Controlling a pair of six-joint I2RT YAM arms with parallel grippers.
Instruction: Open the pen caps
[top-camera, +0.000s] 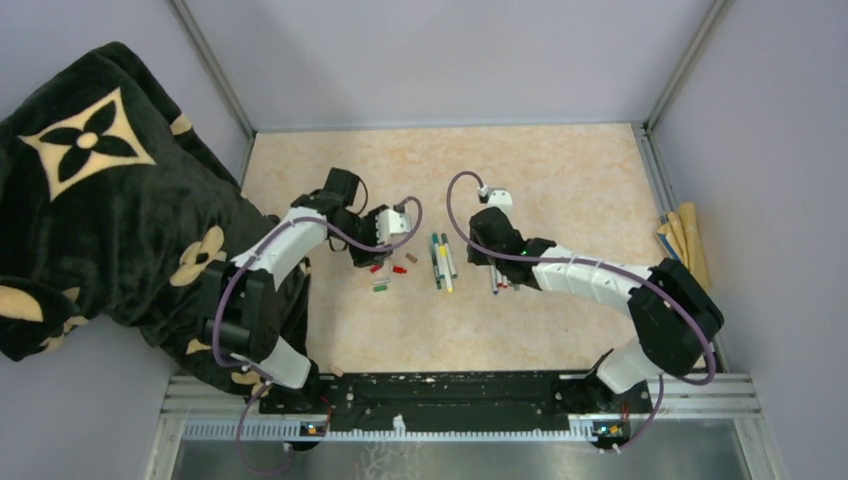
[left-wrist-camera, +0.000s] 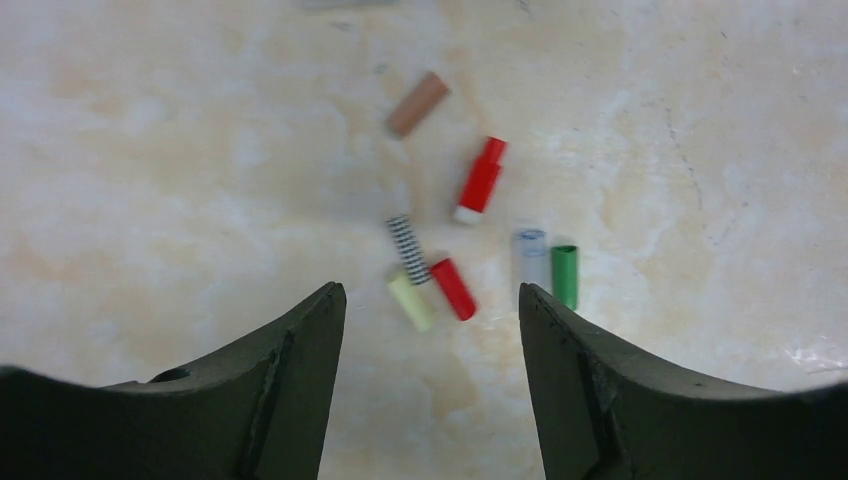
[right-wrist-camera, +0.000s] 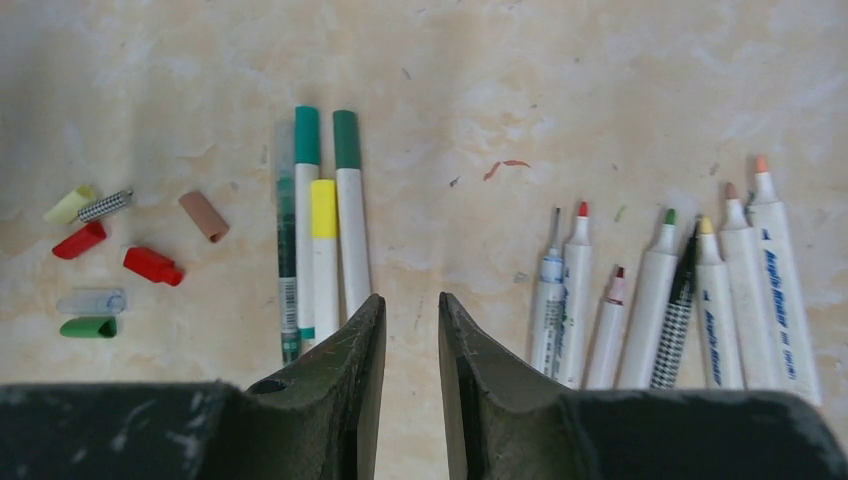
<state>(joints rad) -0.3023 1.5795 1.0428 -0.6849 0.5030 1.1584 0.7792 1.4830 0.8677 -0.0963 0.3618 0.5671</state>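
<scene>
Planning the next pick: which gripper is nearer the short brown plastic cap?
Left. The short brown plastic cap lies just ahead of the left gripper; the right gripper sits across the capped pens from it.

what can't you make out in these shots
Right wrist view: back ends of the uncapped white plastic pens, behind the right gripper's dark fingers.
Top view: small coloured plastic caps, too small to count.
Left wrist view: grey object, cut by the top edge.
</scene>
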